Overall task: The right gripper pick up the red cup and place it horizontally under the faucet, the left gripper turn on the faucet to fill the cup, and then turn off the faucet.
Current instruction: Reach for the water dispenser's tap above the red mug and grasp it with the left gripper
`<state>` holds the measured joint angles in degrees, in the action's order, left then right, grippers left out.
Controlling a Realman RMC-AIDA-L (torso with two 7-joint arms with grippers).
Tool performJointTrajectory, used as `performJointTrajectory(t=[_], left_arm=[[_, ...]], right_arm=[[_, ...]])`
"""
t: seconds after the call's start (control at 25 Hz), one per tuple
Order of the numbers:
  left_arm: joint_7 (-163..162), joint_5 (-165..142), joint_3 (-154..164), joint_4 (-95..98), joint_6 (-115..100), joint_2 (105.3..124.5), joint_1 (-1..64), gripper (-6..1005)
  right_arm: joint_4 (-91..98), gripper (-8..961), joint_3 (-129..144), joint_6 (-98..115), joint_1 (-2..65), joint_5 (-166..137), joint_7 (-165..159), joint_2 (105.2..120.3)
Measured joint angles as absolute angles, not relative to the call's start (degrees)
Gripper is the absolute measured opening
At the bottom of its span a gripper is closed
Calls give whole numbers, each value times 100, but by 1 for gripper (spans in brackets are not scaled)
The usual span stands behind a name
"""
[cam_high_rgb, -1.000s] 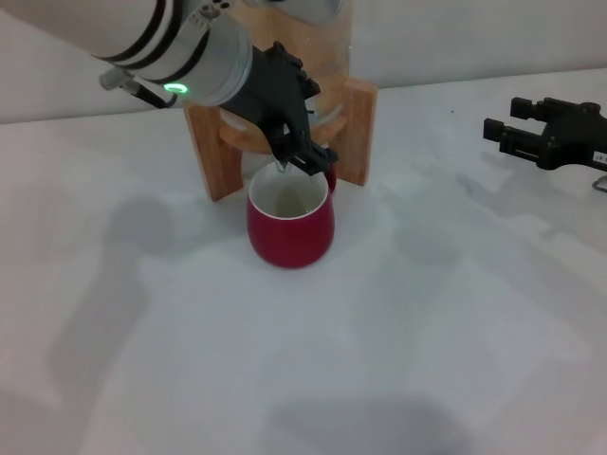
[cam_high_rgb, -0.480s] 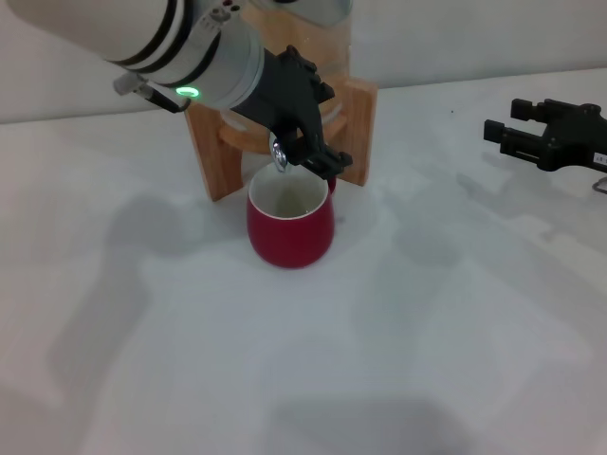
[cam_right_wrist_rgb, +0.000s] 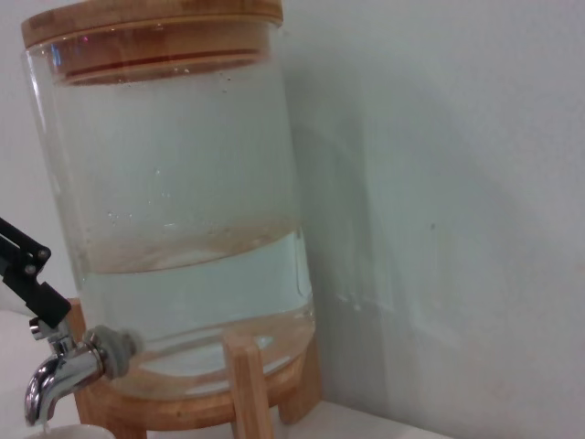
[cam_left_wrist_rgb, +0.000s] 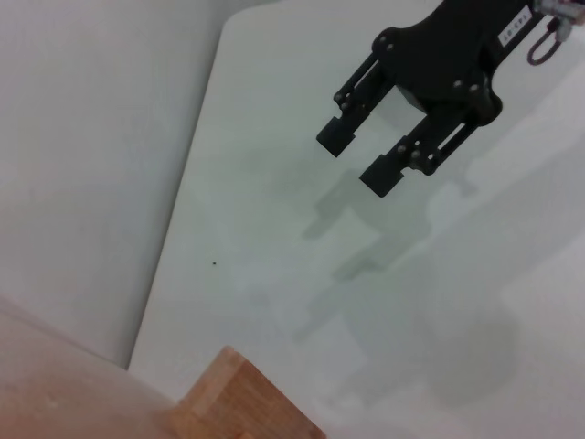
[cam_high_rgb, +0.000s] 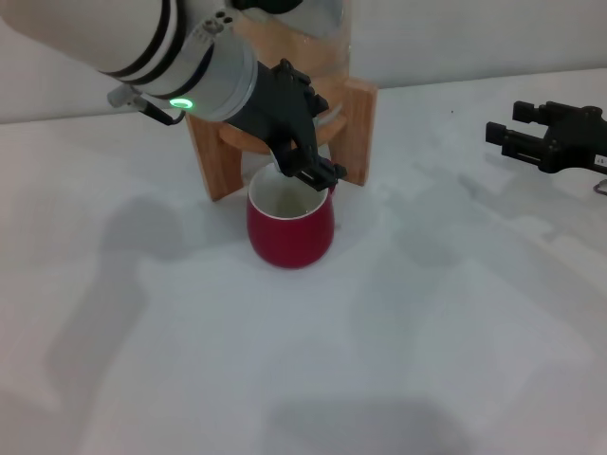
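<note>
Head view — red cup upright on white table, pale wall behind.

Background items

White table runs back to a pale wall. Wooden stand carries a clear glass jar, part-filled, under a wooden lid.

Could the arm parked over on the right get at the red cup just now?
Probably not cleanly. The right tool sits open, far off to the side, and the left tool hangs right over the cup at the faucet, blocking the way from above.
</note>
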<state>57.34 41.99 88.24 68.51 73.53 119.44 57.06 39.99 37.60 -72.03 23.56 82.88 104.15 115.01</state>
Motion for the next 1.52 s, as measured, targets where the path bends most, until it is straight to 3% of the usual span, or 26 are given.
performJointTrajectory(t=[1.52], left_arm=[[5278,4014,9036,7448,7811,11950,5406,796]], right_arm=[[3999,576,3788,-7198,2329,8278,10385,11487]])
